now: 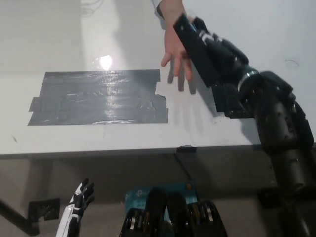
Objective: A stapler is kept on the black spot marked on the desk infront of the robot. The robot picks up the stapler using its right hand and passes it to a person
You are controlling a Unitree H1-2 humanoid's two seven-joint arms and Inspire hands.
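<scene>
Right hand (219, 52) wrapped on stapler (195, 47), far right above bench (123, 143), near person's hand (175, 49) | stapler: rigid, moderately heavy, likely smooth; receiver best takes free far end | left hand (79, 200) low, fingers apart, idle

one stapler (195, 47); two robot hands, one person's hand (175, 54)

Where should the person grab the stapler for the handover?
Probably the free far end of the stapler, coming from above-left where the person's hand already is. The right hand wraps the near half; the far end juts out clear.
</scene>
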